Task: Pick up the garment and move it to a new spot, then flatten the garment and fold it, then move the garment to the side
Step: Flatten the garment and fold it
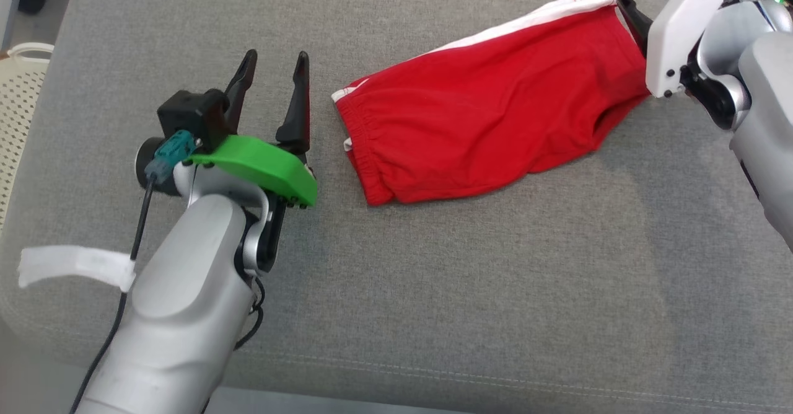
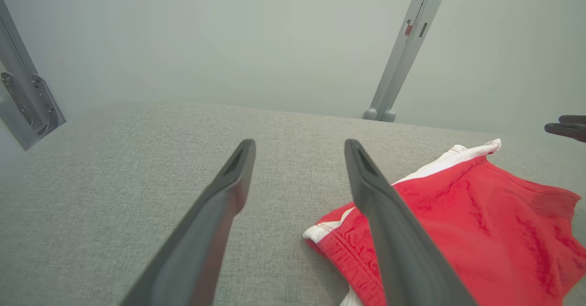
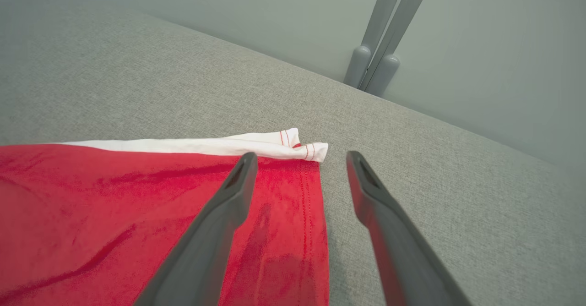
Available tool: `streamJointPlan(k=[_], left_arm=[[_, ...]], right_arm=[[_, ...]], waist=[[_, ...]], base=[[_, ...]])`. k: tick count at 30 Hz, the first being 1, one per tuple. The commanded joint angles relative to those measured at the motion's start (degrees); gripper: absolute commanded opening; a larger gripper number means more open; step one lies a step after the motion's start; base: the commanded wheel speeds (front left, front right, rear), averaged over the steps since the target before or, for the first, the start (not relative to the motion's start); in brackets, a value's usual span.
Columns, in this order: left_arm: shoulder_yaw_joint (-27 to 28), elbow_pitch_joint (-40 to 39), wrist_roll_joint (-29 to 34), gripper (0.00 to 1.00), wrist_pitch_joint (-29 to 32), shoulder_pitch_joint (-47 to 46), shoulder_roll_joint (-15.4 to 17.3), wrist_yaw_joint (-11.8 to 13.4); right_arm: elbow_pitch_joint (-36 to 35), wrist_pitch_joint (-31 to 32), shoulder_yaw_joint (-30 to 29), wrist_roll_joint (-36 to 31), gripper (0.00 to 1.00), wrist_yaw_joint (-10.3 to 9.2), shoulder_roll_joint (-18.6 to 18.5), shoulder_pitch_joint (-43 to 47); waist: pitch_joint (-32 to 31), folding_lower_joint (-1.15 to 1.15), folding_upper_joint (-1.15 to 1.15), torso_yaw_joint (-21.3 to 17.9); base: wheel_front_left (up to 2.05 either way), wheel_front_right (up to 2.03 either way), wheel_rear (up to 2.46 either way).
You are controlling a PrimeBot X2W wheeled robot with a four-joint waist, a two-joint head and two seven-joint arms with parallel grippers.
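Red garment (image 1: 489,116) lies flattish on the grey counter (image 1: 433,290), with 2 end effectors at its ends, both empty.
Left end effector (image 1: 276,59), fingers spread apart, sits just beside the waistband end, not touching. Right end effector (image 3: 301,155), fingers also apart, straddles the far hem corner by the white stripe: 1 finger over red cloth, 1 over bare counter; contact can't be told. Wide bare counter in front and to the left; cream perforated basket (image 1: 18,92) beyond the left edge.

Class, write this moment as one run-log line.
left gripper: open, empty | right gripper: open, empty | red shorts: on grey cushion, ungripped
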Motion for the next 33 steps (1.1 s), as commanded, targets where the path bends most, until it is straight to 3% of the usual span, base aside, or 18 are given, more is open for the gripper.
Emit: streamJointPlan(k=[1, 8, 15, 24, 33], left_arm=[[0.9, -1.3, 1.0, 1.00, -0.2, 2.2, 0.4, 0.7], [10.5, -16.8, 8.7, 1.00, -0.1, 16.0, -0.3, 2.8], [17.4, -26.1, 14.0, 1.00, -0.1, 29.5, -3.4, -0.4], [18.9, -29.7, 19.5, 1.00, -0.1, 39.8, -5.0, -4.7], [18.1, -31.0, 22.7, 1.00, -0.1, 39.3, -5.7, -6.2]], right_arm=[[0.3, -0.6, 0.1, 0.5, 1.00, -0.03, -0.7, 1.1], [2.8, -3.6, -2.9, 2.9, 1.00, -0.03, -0.7, 6.4], [6.3, -8.3, -7.2, 5.3, 1.00, -0.03, 0.6, 12.1], [12.5, -12.8, -10.7, 4.4, 1.00, -0.03, 1.2, 15.1], [18.8, -15.2, -14.3, 4.5, 1.00, -0.03, 1.8, 12.7]], waist=[[-2.0, 0.00, 0.00, 0.0], [-6.1, 0.00, 0.00, 0.2], [-9.6, 0.00, 0.00, 1.0], [-9.7, 0.00, 0.00, 2.3], [-6.8, 0.00, 0.00, 4.7]], base=[[0.00, 0.00, 0.00], [0.00, 0.00, 0.00], [0.00, 0.00, 0.00], [0.00, 0.00, 0.00], [0.00, 0.00, 0.00]])
